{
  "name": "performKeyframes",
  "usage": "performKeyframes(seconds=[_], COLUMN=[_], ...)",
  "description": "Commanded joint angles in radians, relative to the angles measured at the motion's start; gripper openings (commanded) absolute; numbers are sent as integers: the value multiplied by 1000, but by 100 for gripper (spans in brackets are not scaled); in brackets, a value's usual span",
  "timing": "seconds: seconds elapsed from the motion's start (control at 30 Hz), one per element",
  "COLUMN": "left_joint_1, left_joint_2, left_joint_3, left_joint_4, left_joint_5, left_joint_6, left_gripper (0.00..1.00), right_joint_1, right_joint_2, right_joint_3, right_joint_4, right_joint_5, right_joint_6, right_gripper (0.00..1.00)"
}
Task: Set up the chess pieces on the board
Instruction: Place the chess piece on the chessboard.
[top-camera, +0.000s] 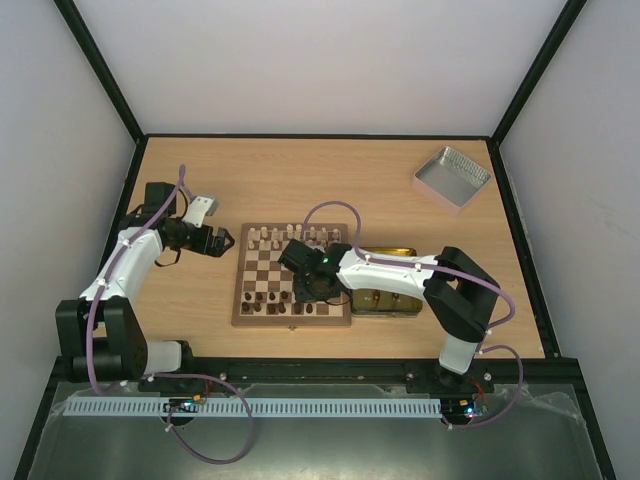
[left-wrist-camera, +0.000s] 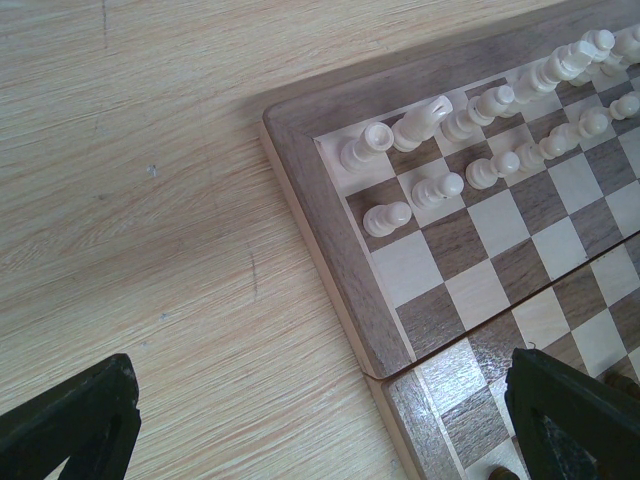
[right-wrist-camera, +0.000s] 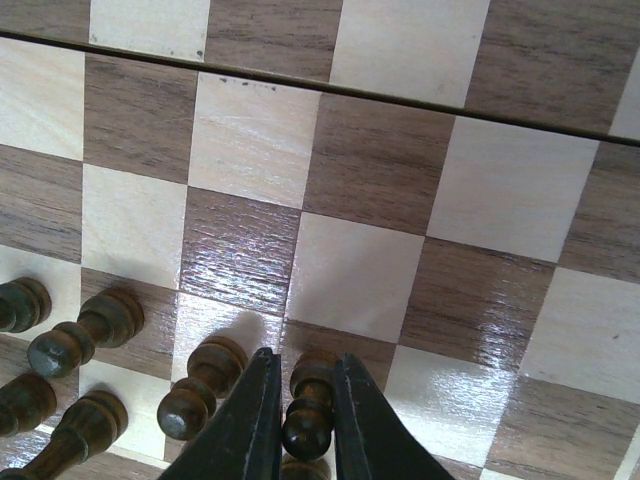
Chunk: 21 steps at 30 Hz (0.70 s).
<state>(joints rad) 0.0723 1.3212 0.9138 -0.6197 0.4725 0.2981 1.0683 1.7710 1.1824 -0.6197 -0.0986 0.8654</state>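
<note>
Pawn (right-wrist-camera: 307, 432), dark, half-hidden, pinched in right gripper (right-wrist-camera: 305, 360) | left gripper (left-wrist-camera: 320, 400) wide, empty

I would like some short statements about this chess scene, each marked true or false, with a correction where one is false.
1. The right gripper is shut on a dark brown wooden chess piece. True.
2. The left gripper holds a pale piece. False: it is open and empty, at the left edge of the square checkered wooden chessboard.
3. The pale cream wooden pieces stand in two rows along the board's far side. True.
4. The silver tray-like metal lid lies on the board. False: it lies on the table, far right, apart from the board.
5. The yellow rectangular tin is left of the board. False: it is right of it.
</note>
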Motion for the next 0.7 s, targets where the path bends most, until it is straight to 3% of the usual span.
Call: performKeyframes(seconds=[0.0,0.67], left_joint_1=[-2,-2], left_joint_2=[-21,-22], left_joint_3=[-12,-10], left_joint_4=[-8,-7], left_joint_5=[17,18], left_joint_6=[0,2], left_gripper=[99,99], right_joint_1=[9,9], right_joint_2=[-14,-23], right_joint_3=[-18,-8], right_joint_4=[-15,-39], right_joint_5=[24,36], right_joint_6=[15,15], right_gripper=[11,9])
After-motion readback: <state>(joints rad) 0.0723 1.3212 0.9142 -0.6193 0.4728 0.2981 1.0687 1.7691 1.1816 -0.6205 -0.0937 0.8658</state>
